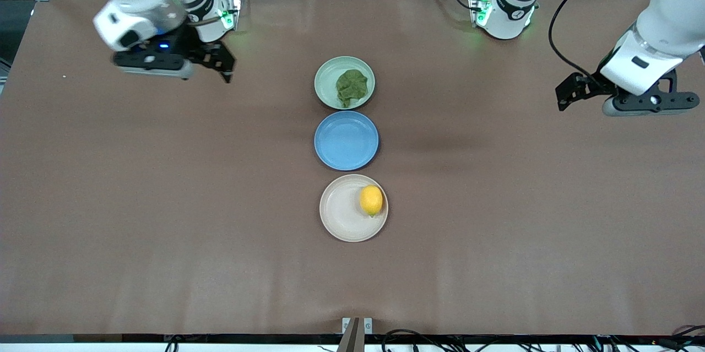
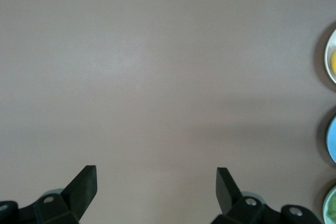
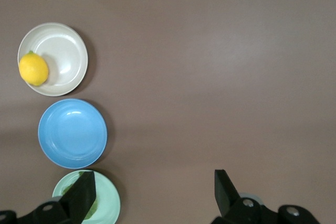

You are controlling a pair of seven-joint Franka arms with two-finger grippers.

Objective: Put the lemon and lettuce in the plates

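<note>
The lemon [image 1: 371, 200] lies on the beige-cream plate [image 1: 341, 210], the plate nearest the front camera. The lettuce [image 1: 351, 87] lies in the pale mint plate [image 1: 325, 74], the farthest plate. My right gripper [image 1: 220, 65] is open and empty, up over bare table toward the right arm's end. My left gripper [image 1: 565, 96] is open and empty, over bare table toward the left arm's end. The right wrist view shows its open gripper [image 3: 155, 184], the lemon [image 3: 33, 69], the beige plate [image 3: 65, 51] and the mint plate [image 3: 109, 203]. The left wrist view shows its open gripper [image 2: 156, 182] over bare table.
An empty blue plate [image 1: 346, 140] sits between the two other plates; it also shows in the right wrist view [image 3: 72, 133]. The three plates form a row down the middle of the brown table [image 1: 495, 220]. Cables hang along the table's near edge.
</note>
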